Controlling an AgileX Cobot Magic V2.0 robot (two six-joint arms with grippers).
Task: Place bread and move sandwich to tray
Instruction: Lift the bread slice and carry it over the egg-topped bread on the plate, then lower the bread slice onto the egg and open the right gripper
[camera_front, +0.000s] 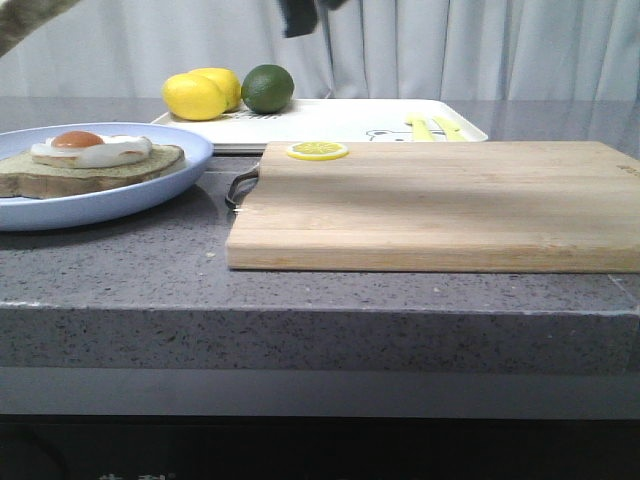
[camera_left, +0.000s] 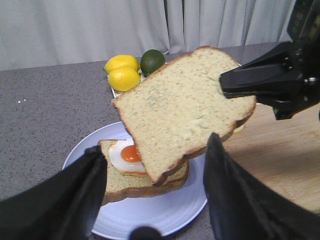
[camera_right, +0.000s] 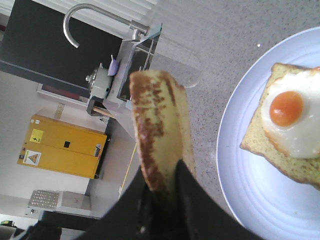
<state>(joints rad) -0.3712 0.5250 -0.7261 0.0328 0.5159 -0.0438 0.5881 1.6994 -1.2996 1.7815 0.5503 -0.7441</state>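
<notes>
We see the light blue plate (camera_front: 120, 195) holding the sandwich (camera_front: 95, 162): one bread slice topped with a fried egg (camera_front: 90, 148). Above the plate, our right gripper (camera_right: 167, 192) pinches the bread (camera_left: 182, 107) by its crust edge, tilted in mid-air. Our left gripper (camera_left: 152, 192) hangs over the plate, fingers spread, grasping nothing. Beyond the plate, the tray (camera_front: 330, 125) carries two lemons (camera_front: 200, 93) and a lime (camera_front: 268, 88).

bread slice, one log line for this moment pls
right gripper: shut on bread | left gripper: open | bread: above sandwich | tray: no sandwich
</notes>
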